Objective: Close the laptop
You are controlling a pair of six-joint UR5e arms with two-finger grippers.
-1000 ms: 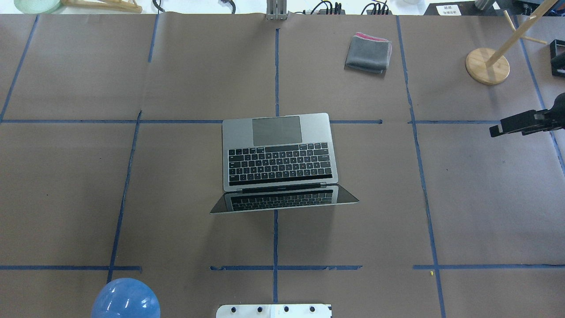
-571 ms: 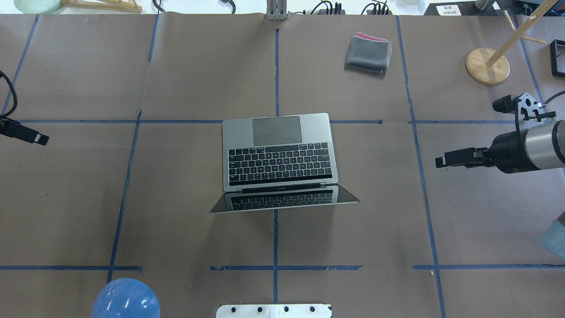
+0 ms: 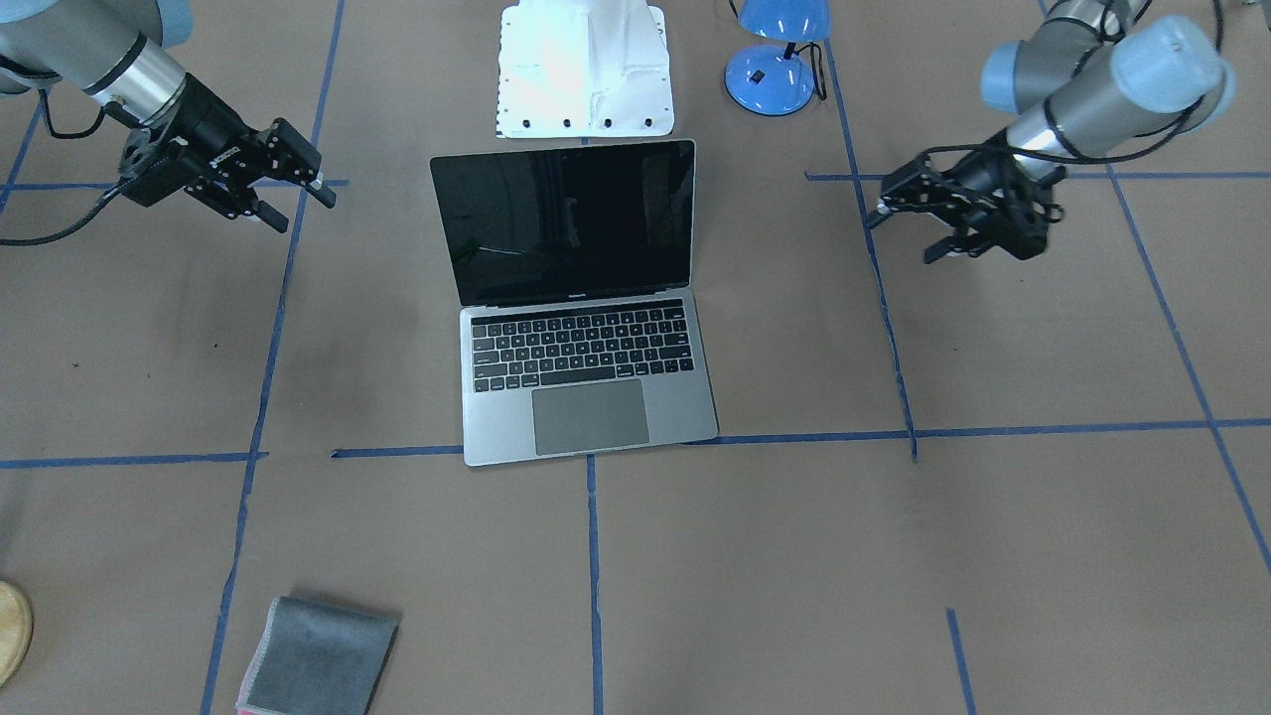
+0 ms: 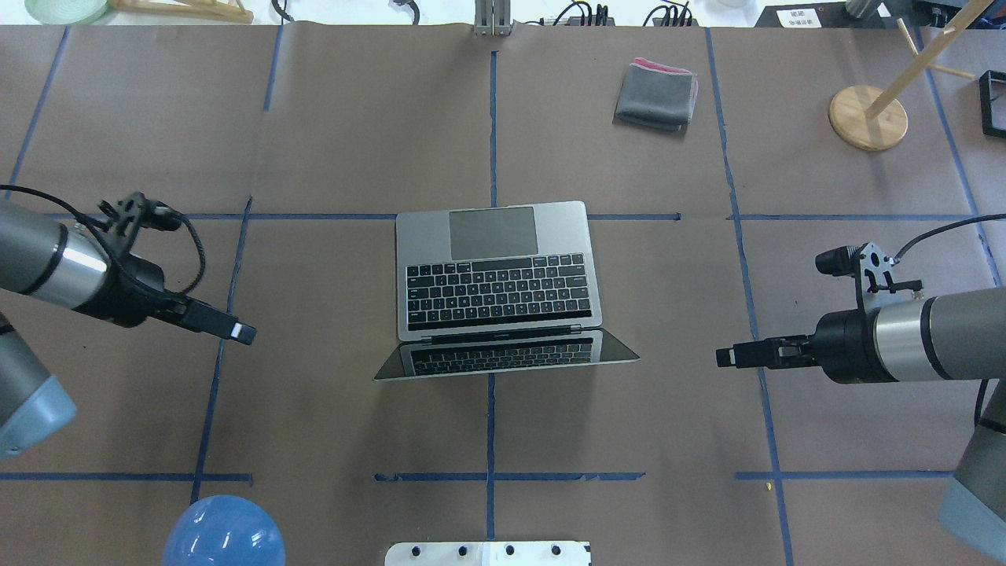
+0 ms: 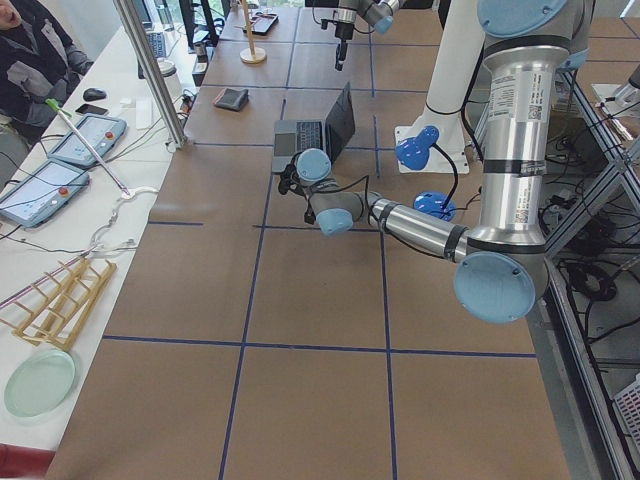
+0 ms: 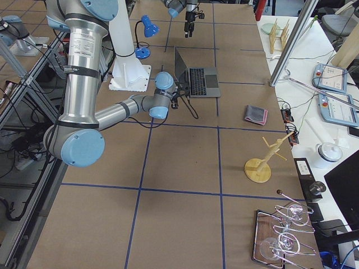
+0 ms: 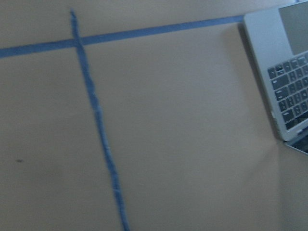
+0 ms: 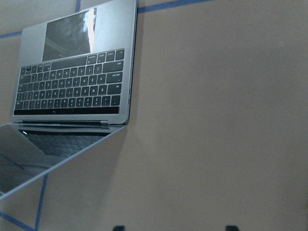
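While the laptop [image 4: 495, 267] is sitting open near the middle of the table [image 4: 354, 141], neither arm is touching it. Its keyboard half is lying flat, trackpad pointing away from the robot. The screen [image 3: 566, 218] is standing up from the hinge and leaning back toward the robot's base. The hinge, the long axis here, is running left to right across the table. Both arms are coming in from the sides at about the level of that hinge. The left gripper [image 4: 245, 334] is hanging well apart from the screen's left edge. The right gripper [image 4: 723, 358] is hanging off the right edge and looking somewhat the nearer of the two. The right one is standing wide: its two fingertips [image 8: 118, 227] are showing far apart at the bottom of its wrist view, with the laptop lying ahead and to one side. The left one is also looking spread in the front view, though its wrist view is showing no fingers. Judging from this, closing is calling for a push on the back of the screen, away from the robot, so a gripper is needing to get behind the top edge first. A folded cloth [image 4: 656, 96] is lying at the far side, and a blue lamp [image 3: 775, 60] is standing by the base.
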